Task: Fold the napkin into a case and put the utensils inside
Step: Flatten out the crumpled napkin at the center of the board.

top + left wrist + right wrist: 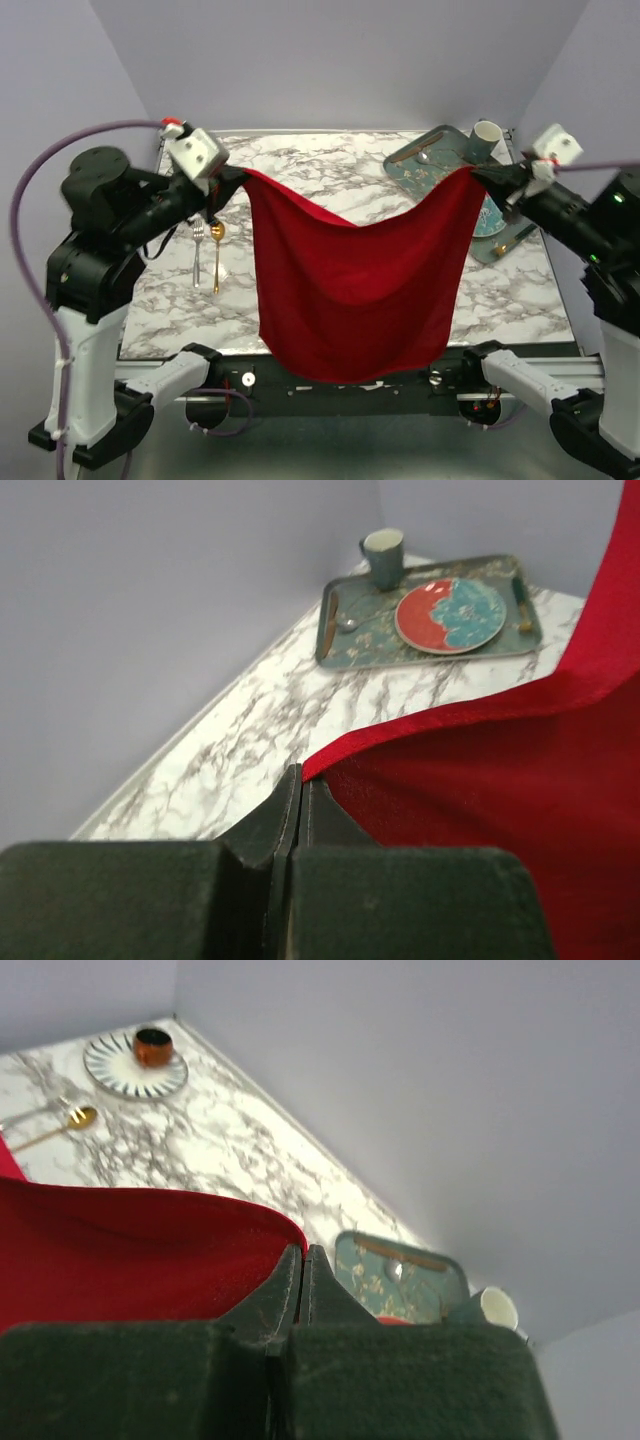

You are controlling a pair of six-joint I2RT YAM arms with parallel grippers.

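The red napkin (355, 290) hangs spread out above the marble table, held by its two upper corners and sagging in the middle. My left gripper (236, 181) is shut on its left corner; the cloth (480, 780) shows right at the closed fingertips (300, 780). My right gripper (478, 175) is shut on the right corner, with the cloth (130, 1250) at its tip (303, 1256). The silver fork (198, 252) and the gold spoon (217, 255) lie side by side on the table at the left. The spoon (60, 1125) also shows in the right wrist view.
A green patterned tray (430, 160) at the back right holds a cup (487, 140), a red and teal plate (450, 615) and a brown-handled utensil (332, 620). A striped saucer with a brown cup (150, 1050) shows in the right wrist view. The napkin's lower edge hangs past the near table edge (180, 350).
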